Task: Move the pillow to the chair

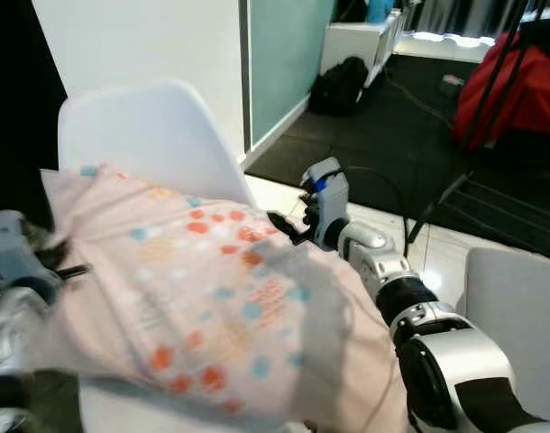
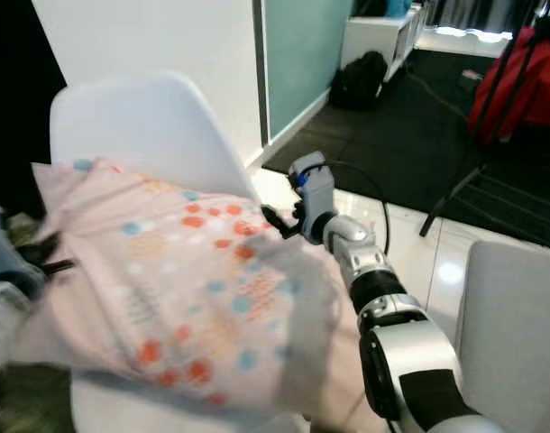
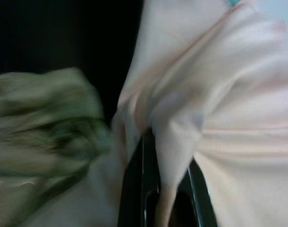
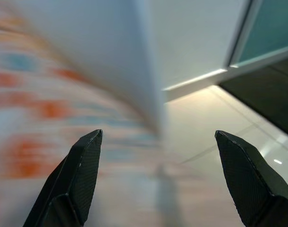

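Note:
The pillow [image 1: 203, 307] is pale pink with orange and teal dots and lies across the seat of a white chair [image 1: 149, 135], covering most of it. My left gripper [image 3: 165, 205] is at the pillow's left edge, shut on a fold of the pink fabric, which is pinched between its black fingers. My right gripper [image 1: 288, 230] is at the pillow's far right corner, beside the chair's backrest. It stands open with nothing between its fingers [image 4: 82, 175], and the blurred pillow and chair edge lie just beyond them.
A grey chair [image 1: 518, 307] stands close on my right. Beyond lie pale tiles, then dark flooring with a black bag [image 1: 338, 86], a red bundle [image 1: 518, 81] and black stand legs [image 1: 455, 189]. Olive-green fabric [image 3: 45, 123] is by my left wrist.

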Tool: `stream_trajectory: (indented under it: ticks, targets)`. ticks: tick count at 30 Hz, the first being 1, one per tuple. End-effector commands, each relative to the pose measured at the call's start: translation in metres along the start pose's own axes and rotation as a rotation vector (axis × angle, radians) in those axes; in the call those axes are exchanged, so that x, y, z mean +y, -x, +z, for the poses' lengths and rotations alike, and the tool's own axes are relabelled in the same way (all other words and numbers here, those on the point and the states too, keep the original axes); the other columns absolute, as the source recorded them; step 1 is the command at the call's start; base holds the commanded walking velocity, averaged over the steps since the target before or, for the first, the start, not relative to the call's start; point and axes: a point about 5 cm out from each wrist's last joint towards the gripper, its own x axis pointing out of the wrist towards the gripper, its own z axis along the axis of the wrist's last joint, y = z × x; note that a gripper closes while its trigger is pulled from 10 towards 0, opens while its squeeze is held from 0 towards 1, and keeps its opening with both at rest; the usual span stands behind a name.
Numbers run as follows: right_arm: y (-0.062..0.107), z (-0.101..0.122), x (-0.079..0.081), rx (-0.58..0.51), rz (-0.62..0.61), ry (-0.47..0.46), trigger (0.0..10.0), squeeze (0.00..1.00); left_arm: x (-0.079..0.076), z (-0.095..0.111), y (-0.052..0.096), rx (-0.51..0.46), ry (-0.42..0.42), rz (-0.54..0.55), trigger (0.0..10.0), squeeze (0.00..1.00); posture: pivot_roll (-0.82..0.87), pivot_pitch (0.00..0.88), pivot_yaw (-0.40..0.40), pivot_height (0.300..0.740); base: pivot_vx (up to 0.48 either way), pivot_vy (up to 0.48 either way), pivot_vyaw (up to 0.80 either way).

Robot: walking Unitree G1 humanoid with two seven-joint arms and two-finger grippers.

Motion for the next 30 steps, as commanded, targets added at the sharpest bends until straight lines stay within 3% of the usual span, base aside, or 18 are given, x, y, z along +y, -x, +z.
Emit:
stream_trajectory:
  ticks: [1, 7, 10, 11, 13, 14, 15, 16, 18, 19, 20, 24, 25, 27, 28, 30]
  targets:
    - [-0.002, -0.002, 0.002, 0.001, -0.002, -0.024, 10.0, 0.0, 0.031, 0.044, 0.009, -0.147, -0.017, 0.139, 0.0, 0.0, -0.05, 0.073, -0.029, 0.453, 0.0, 0.0, 0.0]
    - [-0.003, -0.003, 0.006, 0.006, 0.001, -0.025, 10.0, 0.0, 0.048, 0.057, 0.018, -0.16, -0.039, 0.239, 0.0, 0.0, -0.05, 0.073, -0.029, 0.453, 0.0, 0.0, 0.0]
    - [-0.004, -0.004, 0.008, 0.017, 0.002, -0.011, 10.0, 0.0, 0.042, 0.05, 0.017, -0.119, -0.016, 0.209, 0.0, 0.0, -0.04, 0.072, -0.029, 0.453, 0.0, 0.0, 0.0]
    - [-0.004, -0.005, 0.008, 0.023, 0.0, -0.006, 10.0, 0.0, 0.025, 0.041, 0.015, -0.092, -0.011, 0.124, 9.7, 0.0, -0.05, 0.073, -0.026, 0.453, 0.0, 0.0, 0.0]
    - [-0.005, -0.009, 0.011, 0.038, 0.013, -0.002, 10.0, 0.0, -0.02, 0.024, 0.014, -0.059, 0.007, -0.092, 10.0, 0.0, -0.05, 0.073, -0.024, 0.453, 0.0, 0.0, 0.0]
    - [-0.005, -0.009, 0.011, 0.038, 0.013, -0.002, 10.0, 0.0, -0.02, 0.024, 0.014, -0.059, 0.007, -0.092, 10.0, 0.0, -0.05, 0.073, -0.024, 0.453, 0.0, 0.0, 0.0]
    - [-0.005, -0.01, 0.013, 0.043, 0.023, -0.005, 10.0, 0.0, -0.036, 0.02, 0.015, -0.054, 0.013, -0.161, 10.0, 0.0, -0.05, 0.074, -0.024, 0.453, 0.0, 0.0, 0.0]
    - [-0.005, -0.01, 0.013, 0.043, 0.023, -0.005, 10.0, 0.0, -0.036, 0.02, 0.015, -0.054, 0.013, -0.161, 10.0, 0.0, -0.05, 0.074, -0.024, 0.453, 0.0, 0.0, 0.0]
    - [-0.004, -0.024, 0.029, 0.124, 0.2, 0.007, 10.0, 0.0, -0.067, 0.013, 0.017, -0.04, 0.024, -0.275, 10.0, 0.0, -0.06, 0.074, -0.02, 0.453, 0.0, 0.0, 0.0]
    - [-0.003, -0.031, 0.036, 0.165, 0.284, 0.012, 10.0, 0.0, -0.076, 0.012, 0.017, -0.036, 0.029, -0.302, 10.0, 0.0, -0.06, 0.074, -0.02, 0.453, 0.0, 0.0, 0.0]
    - [0.003, -0.05, 0.043, 0.31, 0.377, -0.069, 10.0, 0.0, -0.087, 0.01, 0.018, -0.03, 0.03, -0.337, 10.0, 0.0, -0.05, 0.075, -0.019, 0.453, 0.0, 0.0, 0.0]
    - [0.007, -0.059, 0.041, 0.395, 0.358, -0.132, 10.0, 0.0, -0.092, 0.01, 0.018, -0.025, 0.025, -0.352, 10.0, 0.0, -0.06, 0.078, -0.018, 0.453, 0.0, 0.0, 0.0]
    - [0.009, -0.062, 0.033, 0.436, 0.283, -0.171, 10.0, 0.0, -0.094, 0.01, 0.019, -0.023, 0.023, -0.361, 10.0, 0.0, -0.06, 0.078, -0.018, 0.453, 0.0, 0.0, 0.0]
    - [0.009, -0.062, 0.033, 0.436, 0.283, -0.171, 10.0, 0.0, -0.094, 0.01, 0.019, -0.023, 0.023, -0.361, 10.0, 0.0, -0.06, 0.078, -0.018, 0.453, 0.0, 0.0, 0.0]
    - [0.017, -0.061, 0.012, 0.481, 0.166, -0.198, 10.0, 0.0, -0.097, 0.01, 0.021, -0.014, 0.009, -0.375, 10.0, 0.0, -0.06, 0.083, -0.017, 0.453, 0.0, 0.0, 0.0]
    - [0.019, -0.059, 0.005, 0.487, 0.141, -0.194, 10.0, 0.0, -0.098, 0.01, 0.022, -0.011, 0.003, -0.377, 10.0, 0.0, -0.06, 0.083, -0.017, 0.453, 0.0, 0.0, 0.0]
